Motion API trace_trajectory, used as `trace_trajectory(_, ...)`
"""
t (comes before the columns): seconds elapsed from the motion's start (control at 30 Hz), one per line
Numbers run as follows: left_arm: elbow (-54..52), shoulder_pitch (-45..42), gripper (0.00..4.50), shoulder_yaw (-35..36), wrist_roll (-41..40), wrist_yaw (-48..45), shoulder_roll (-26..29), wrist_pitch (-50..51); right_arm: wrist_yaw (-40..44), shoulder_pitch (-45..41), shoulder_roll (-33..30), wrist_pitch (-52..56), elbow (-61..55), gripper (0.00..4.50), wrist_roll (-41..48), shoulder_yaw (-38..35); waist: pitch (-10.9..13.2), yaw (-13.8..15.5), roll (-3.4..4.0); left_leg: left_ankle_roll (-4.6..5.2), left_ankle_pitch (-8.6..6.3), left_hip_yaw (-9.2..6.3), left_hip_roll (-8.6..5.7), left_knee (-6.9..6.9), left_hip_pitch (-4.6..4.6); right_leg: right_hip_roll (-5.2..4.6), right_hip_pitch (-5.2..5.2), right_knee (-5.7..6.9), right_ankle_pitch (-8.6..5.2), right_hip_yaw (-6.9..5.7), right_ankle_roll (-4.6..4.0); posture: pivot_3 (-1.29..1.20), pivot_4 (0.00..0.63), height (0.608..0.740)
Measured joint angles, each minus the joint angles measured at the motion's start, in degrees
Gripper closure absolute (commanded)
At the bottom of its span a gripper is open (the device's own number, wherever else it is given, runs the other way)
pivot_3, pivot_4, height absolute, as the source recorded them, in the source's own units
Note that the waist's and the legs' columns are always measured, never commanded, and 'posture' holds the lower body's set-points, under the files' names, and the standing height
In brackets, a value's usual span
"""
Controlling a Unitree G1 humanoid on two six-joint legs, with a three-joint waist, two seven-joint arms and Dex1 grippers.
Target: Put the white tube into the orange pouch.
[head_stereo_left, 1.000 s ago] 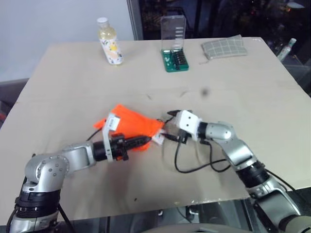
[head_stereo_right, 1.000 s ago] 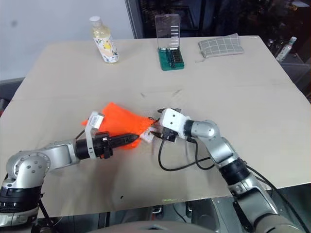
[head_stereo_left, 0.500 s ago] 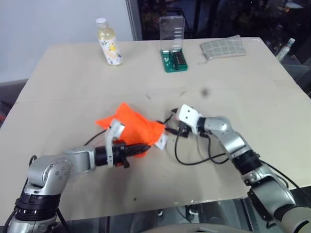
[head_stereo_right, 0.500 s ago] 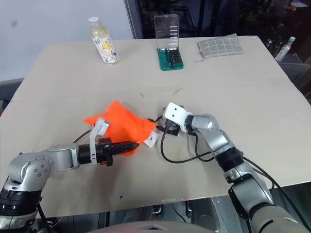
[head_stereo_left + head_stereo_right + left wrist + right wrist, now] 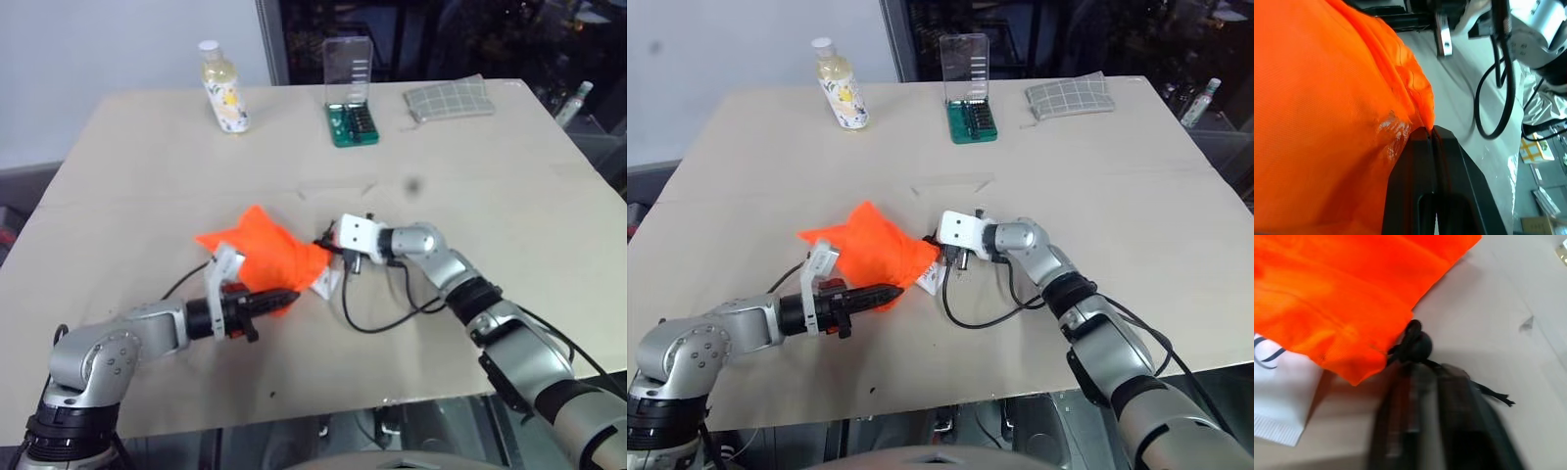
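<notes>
Centrally on the table (image 5: pixel 147 147) lies the orange pouch (image 5: pixel 260 250), bunched, its mouth end facing the right arm. Beside that mouth, the white tube's (image 5: pixel 1276 406) flat crimped end lies on the table, partly under the fabric. Left gripper (image 5: pixel 1431 134) is clamped on a fold of the pouch's fabric. Right gripper (image 5: pixel 330 245), jaws closed, sits at the pouch mouth by the black cord toggle (image 5: pixel 1418 345); whether it pinches the cord is unclear.
</notes>
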Motion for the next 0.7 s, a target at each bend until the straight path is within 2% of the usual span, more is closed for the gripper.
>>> trace_trajectory(0.23,-0.26,-1.81,4.50,0.32,-2.32,1.11,-1.62,0.52,-1.98,2.48,-4.44,-0.65,-4.88,4.44,-1.88,-1.08,0.02,0.19,0.01,0.03,0.00,-0.01,-0.05,-0.02,-0.11,-0.01,-0.03,-0.03,0.07,-0.02,0.10,0.00,0.150,0.740)
trace_trajectory(0.27,-0.26,-2.05,4.50,0.31,-2.31,1.10,-1.45,0.64,-1.24,2.51,-5.63,-0.85,-5.70,3.92,-2.15,-1.08,0.02,0.06,0.01,0.05,-0.01,-0.01,-0.05,-0.05,-0.12,0.02,-0.04,-0.05,0.13,-0.02,0.20,0.00,0.150,0.740)
trace_trajectory(0.3,-0.26,-2.34,4.50,0.32,-2.30,1.09,-1.28,0.71,-0.82,2.48,-6.50,-1.26,-6.26,3.70,-2.53,-1.08,0.03,-0.02,0.00,0.05,-0.01,-0.02,-0.04,-0.06,-0.12,0.04,-0.04,-0.06,0.13,-0.02,0.21,0.00,0.150,0.740)
trace_trajectory(0.43,-0.25,-3.69,4.50,0.29,-2.29,0.99,-1.00,0.95,-2.69,0.16,-7.42,-4.99,-4.97,1.87,-6.37,-0.66,0.04,-0.40,0.00,0.07,0.01,0.00,0.02,-0.08,-0.10,0.14,-0.06,-0.06,0.11,-0.02,0.20,0.00,0.150,0.740)
trace_trajectory(0.57,-0.26,-3.89,4.50,0.20,-2.26,0.84,-0.97,1.12,-3.99,-3.18,-6.38,-9.24,-0.05,1.87,-9.14,0.55,0.04,-0.38,-0.01,0.28,0.14,0.00,0.02,-0.07,-0.08,0.16,-0.05,-0.05,0.11,-0.02,0.20,0.00,0.150,0.740)
trace_trajectory(0.7,-0.48,-4.13,4.50,0.10,-2.22,0.85,-0.86,1.22,-5.39,-9.31,-2.57,-15.07,9.22,1.87,-12.39,2.66,0.04,-0.56,-0.02,0.29,0.14,0.02,0.05,-0.06,-0.06,0.20,-0.05,-0.04,0.11,0.03,0.19,0.00,0.150,0.740)
